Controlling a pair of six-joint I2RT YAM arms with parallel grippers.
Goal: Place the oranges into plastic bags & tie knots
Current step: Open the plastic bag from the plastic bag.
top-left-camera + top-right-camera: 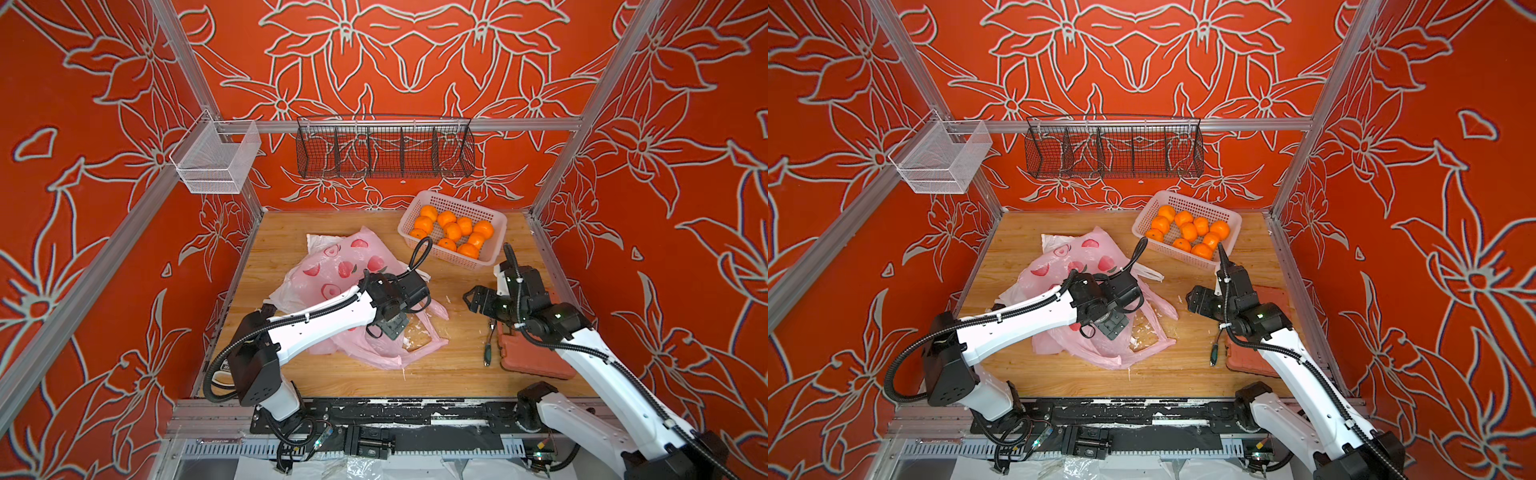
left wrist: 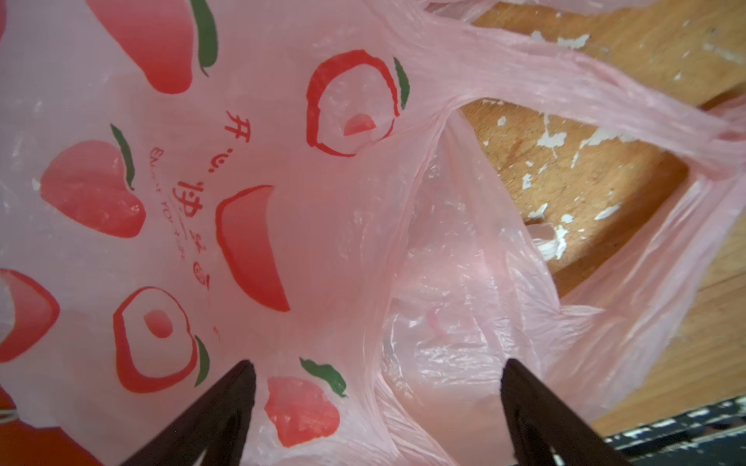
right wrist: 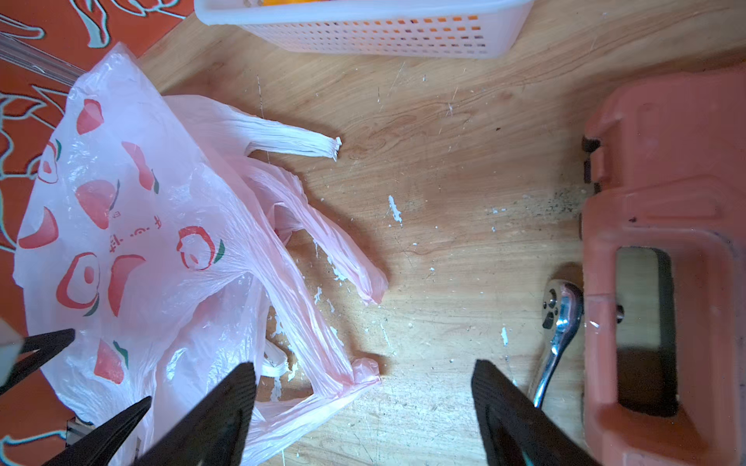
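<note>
Closest to the lens: black fingertips (image 2: 226,403) of the left gripper (image 2: 377,363), spread wide and empty, poised straight over the printed pink bag (image 2: 282,181). Just past them, what looks like the bag's loosely parted mouth, with handle loops (image 3: 343,262) trailing lengthwise across the wood toward the right arm. Left arm plainly nearer the mouth. Right gripper (image 3: 363,365) likewise wide, holding nothing, over bare tabletop (image 3: 464,161) just beside a loop. Thin, translucent, crinkly film with red peach prints, likely to slip and bunch. Underneath, a white bag (image 3: 290,141) with one twisted strap. Farther back, oranges (image 1: 453,232), smooth and round, all resting in the white perforated basket (image 3: 383,36), nearer the right arm. Beside that arm, a chrome ratchet (image 3: 561,322) and a red tool case (image 3: 666,201).
</note>
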